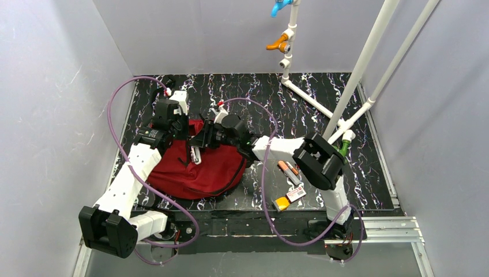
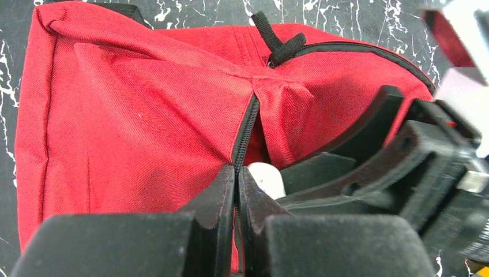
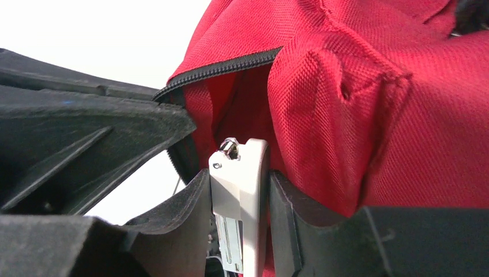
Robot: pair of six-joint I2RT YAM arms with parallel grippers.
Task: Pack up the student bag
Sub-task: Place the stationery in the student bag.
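Note:
The dark red student bag (image 1: pixel 196 170) lies on the black marbled table, left of centre. My left gripper (image 1: pixel 175 126) is shut on the bag's black zipper edge (image 2: pixel 245 130) and holds the opening up; its tips (image 2: pixel 237 179) pinch the zip line. My right gripper (image 1: pixel 199 147) is shut on a white stapler (image 3: pixel 242 173), held upright at the mouth of the bag (image 3: pixel 375 115). The stapler's white end (image 2: pixel 266 176) shows just beside my left fingers. The bag's inside is mostly hidden.
Two orange-tipped markers (image 1: pixel 287 171), a small labelled card (image 1: pixel 296 193) and an orange block (image 1: pixel 282 203) lie on the table to the right of the bag. A white pipe frame (image 1: pixel 323 109) with an orange tap (image 1: pixel 277 42) stands at the back right.

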